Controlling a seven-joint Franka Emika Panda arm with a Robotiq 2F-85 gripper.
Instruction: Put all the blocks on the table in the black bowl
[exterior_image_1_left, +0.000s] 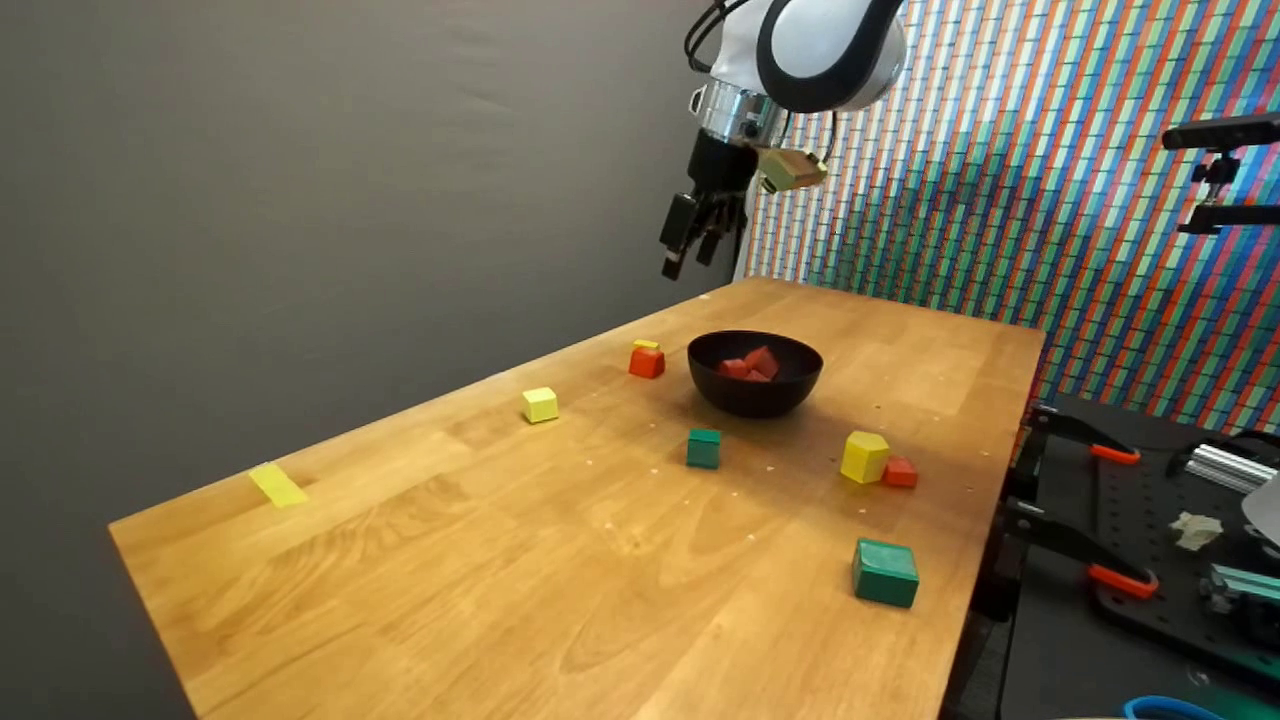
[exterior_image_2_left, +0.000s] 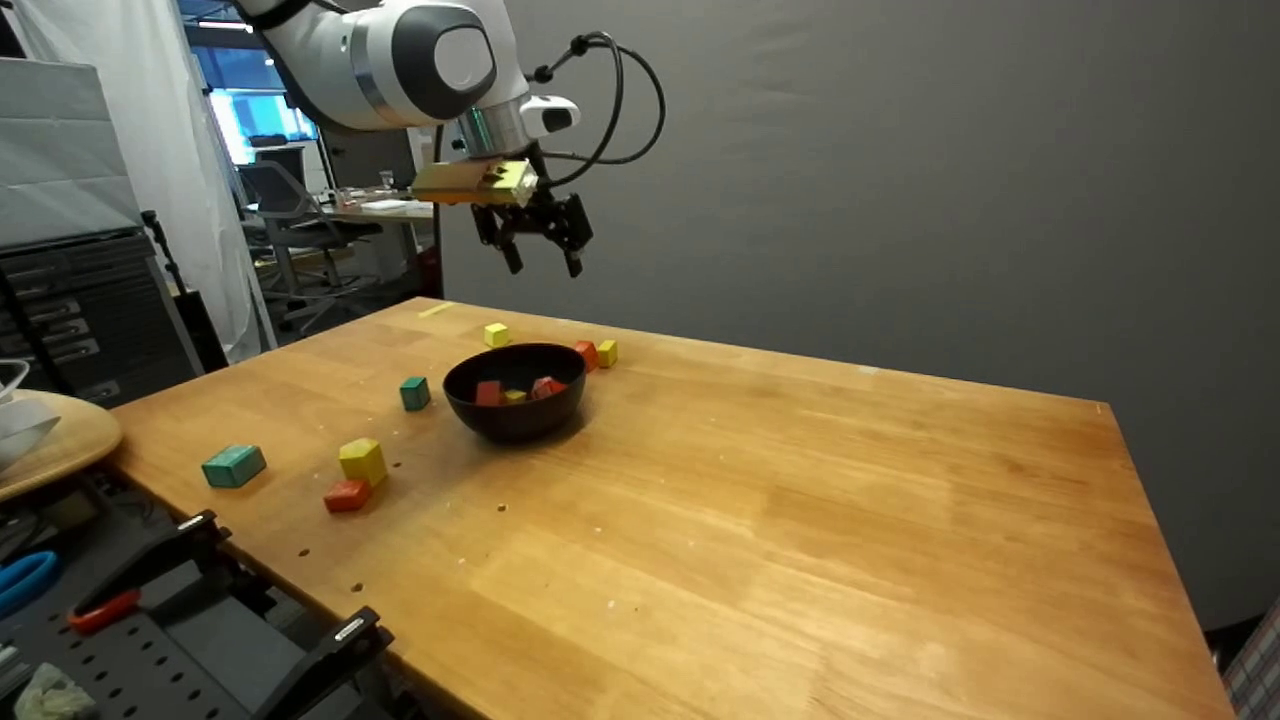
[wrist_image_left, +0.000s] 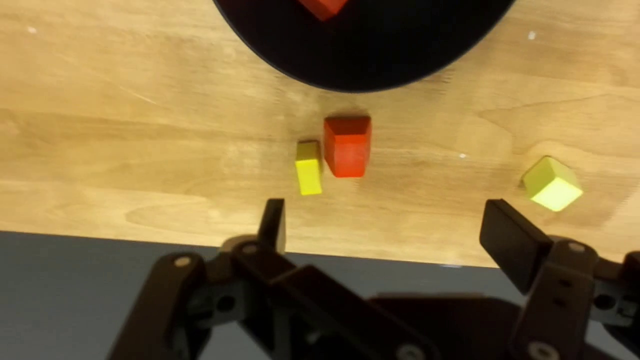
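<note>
The black bowl (exterior_image_1_left: 750, 400) stands on the wood table (exterior_image_1_left: 560, 580) and holds several red blocks and a yellow one (exterior_image_2_left: 514, 397). A red block (wrist_image_left: 347, 147) and a small yellow block (wrist_image_left: 308, 170) sit side by side near the bowl's rim (wrist_image_left: 380, 75). A light yellow cube (wrist_image_left: 552, 185) lies to their right in the wrist view. A small green block (exterior_image_1_left: 703, 449), a yellow block (exterior_image_1_left: 865, 457) touching or close to a red one (exterior_image_1_left: 899, 472), and a larger green block (exterior_image_1_left: 885, 573) lie elsewhere. My gripper (wrist_image_left: 382, 215) is open and empty, high above the table edge.
A grey wall or curtain (exterior_image_1_left: 350, 200) runs along the table's long edge near the gripper. A strip of yellow tape (exterior_image_1_left: 278, 485) is on the table. Black clamps with orange ends (exterior_image_1_left: 1085, 560) and a dark side bench stand along the opposite edge.
</note>
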